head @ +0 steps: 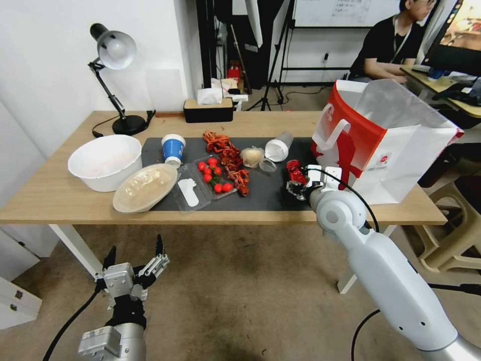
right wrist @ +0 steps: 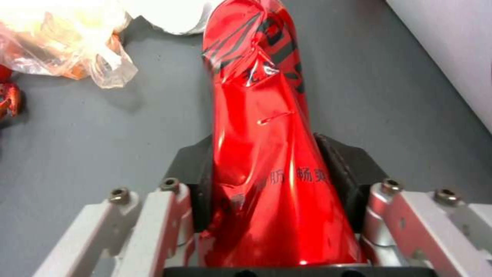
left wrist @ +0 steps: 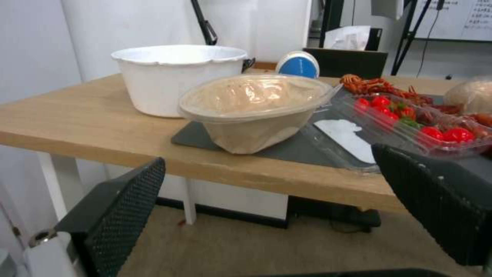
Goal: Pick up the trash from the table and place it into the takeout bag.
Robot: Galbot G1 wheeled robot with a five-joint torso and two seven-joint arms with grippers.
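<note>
Right end effector (right wrist: 271, 181) clenched on crushed red can (right wrist: 261, 115); lift straight before swinging to takeout bag (head: 401, 145); left end effector (head: 135, 263) released, idle.

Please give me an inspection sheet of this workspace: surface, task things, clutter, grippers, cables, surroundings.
Surface: table, light wood, dark mat in the middle.
Job's things: red can crushed, on the mat; takeout bag upright, open; paper cup, plastic cup, bowl lid, wrap wad on the table.
Clutter: white bowl, tomato tray, lamp, tissue box.
Grippers: right gripper closed on the can; left gripper open, below the table edge.
Cables: black cable along the right arm.
Surroundings: seated person behind.
</note>
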